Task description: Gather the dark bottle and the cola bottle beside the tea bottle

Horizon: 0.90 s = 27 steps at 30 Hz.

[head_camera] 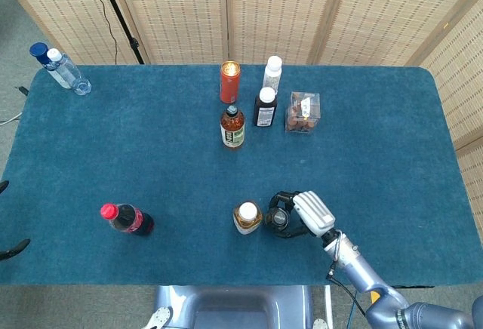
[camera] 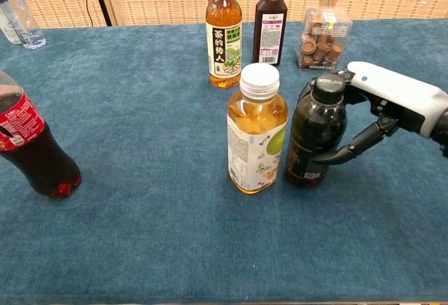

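Gripping the dark bottle (camera: 316,137) beside the tea bottle (camera: 257,131), the right hand's (camera: 392,105) fingers (camera: 350,152) could topple both on release.

Woven folding screens (head_camera: 302,8) behind; blue-carpeted table (head_camera: 151,155); grey floor (head_camera: 11,35).

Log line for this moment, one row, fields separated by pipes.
right hand grips dark bottle | dark bottle beside tea bottle | cola bottle far left, not gathered | left hand's fingertips in view at left edge
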Each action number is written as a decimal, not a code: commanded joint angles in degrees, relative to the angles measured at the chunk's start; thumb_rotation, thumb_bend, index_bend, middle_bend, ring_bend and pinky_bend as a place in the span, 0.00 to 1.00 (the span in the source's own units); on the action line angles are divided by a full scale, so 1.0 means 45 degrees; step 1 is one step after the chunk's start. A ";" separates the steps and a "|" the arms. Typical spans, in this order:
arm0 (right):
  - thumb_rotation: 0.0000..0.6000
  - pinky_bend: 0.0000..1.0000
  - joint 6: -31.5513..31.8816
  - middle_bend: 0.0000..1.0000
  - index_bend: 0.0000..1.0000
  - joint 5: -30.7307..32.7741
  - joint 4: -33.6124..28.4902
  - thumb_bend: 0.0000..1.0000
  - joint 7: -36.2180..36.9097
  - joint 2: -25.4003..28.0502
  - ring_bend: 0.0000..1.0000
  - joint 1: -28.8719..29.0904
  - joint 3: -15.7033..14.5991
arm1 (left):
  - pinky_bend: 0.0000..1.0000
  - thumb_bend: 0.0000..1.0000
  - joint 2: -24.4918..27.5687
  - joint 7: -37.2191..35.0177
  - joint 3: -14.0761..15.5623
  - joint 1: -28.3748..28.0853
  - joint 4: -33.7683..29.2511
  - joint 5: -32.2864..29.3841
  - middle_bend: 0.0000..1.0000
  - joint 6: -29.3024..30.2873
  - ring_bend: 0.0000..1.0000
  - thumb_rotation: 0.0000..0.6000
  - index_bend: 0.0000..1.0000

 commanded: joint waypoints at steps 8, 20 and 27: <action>1.00 0.50 -0.0197 0.61 0.59 0.0437 0.0086 0.61 -0.0307 -0.0457 0.60 0.0170 0.0199 | 0.00 0.04 0.0039 -0.0149 -0.0030 0.0014 0.0038 -0.0055 0.00 0.0031 0.00 1.00 0.00; 1.00 0.38 -0.0353 0.37 0.33 0.0286 -0.0005 0.47 0.0313 -0.0063 0.40 0.0295 -0.0002 | 0.00 0.04 0.0045 -0.0212 -0.0038 0.0042 0.0051 -0.0059 0.00 0.0085 0.00 1.00 0.00; 1.00 0.29 -0.0240 0.27 0.19 0.0181 0.0001 0.45 0.0559 0.0135 0.30 0.0268 -0.0110 | 0.00 0.04 0.0044 -0.0213 -0.0023 0.0061 0.0049 -0.0014 0.00 0.0126 0.00 1.00 0.00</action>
